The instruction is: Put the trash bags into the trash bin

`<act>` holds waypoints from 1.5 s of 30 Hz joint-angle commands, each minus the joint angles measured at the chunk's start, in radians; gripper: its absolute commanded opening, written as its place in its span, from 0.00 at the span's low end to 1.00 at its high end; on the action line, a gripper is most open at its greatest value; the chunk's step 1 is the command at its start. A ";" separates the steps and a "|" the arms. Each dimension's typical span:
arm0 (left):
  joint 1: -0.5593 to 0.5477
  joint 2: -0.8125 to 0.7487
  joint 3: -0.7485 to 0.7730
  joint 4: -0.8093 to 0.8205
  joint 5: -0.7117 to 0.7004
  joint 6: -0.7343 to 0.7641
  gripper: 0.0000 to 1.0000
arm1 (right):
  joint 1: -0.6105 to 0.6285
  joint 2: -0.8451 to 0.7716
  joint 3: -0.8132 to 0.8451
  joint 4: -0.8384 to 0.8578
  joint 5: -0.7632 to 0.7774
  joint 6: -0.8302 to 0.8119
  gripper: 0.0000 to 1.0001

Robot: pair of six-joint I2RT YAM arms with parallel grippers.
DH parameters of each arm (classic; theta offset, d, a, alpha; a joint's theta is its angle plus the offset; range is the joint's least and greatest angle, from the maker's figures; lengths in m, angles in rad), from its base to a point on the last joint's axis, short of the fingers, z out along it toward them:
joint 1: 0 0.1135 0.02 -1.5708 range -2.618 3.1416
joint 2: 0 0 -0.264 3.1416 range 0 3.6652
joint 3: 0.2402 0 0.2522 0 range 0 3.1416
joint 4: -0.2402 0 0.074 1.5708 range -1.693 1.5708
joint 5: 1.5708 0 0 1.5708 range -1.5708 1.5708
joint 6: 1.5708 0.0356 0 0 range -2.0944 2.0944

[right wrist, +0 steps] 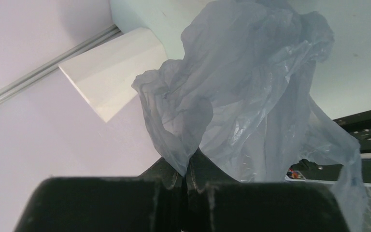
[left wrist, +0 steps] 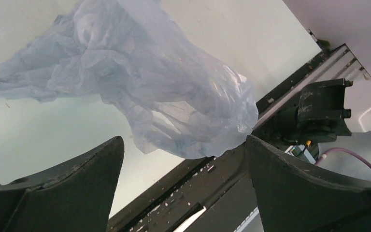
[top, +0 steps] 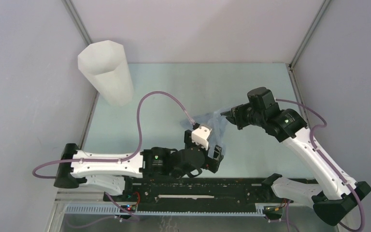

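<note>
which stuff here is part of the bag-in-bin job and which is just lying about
Part of the job:
- thin, wrinkly pale blue-grey plastic bag, pinched in the shut right end effector
- tall white translucent faceted plastic bin, upright at the far left corner
- left end effector, open beside the bag, holding nothing

Just there:
- purple cables on the arms
- black rail along the near table edge
</note>
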 commanded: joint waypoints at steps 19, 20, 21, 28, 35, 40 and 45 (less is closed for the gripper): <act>0.037 0.241 0.223 -0.260 -0.290 -0.085 0.58 | 0.035 0.000 0.078 -0.001 0.123 0.067 0.00; 0.044 0.225 0.211 -0.260 -0.280 -0.083 0.45 | 0.035 -0.004 0.078 -0.005 0.127 0.061 0.00; 0.053 0.205 0.199 -0.261 -0.270 -0.087 0.33 | 0.034 -0.009 0.077 -0.006 0.133 0.043 0.00; 0.161 -0.058 0.018 -0.328 -0.075 -0.136 0.13 | -0.049 -0.109 0.028 -0.009 0.206 -0.386 0.00; 0.366 -0.307 -0.251 -0.044 0.381 0.001 0.31 | -0.145 -0.247 -0.070 0.183 0.030 -0.832 0.00; 0.442 -0.232 -0.222 0.008 0.567 0.089 0.38 | -0.143 -0.226 -0.088 0.206 -0.068 -0.789 0.00; 0.502 -0.162 -0.201 0.009 0.580 0.071 0.34 | -0.158 -0.227 -0.088 0.243 -0.074 -0.742 0.00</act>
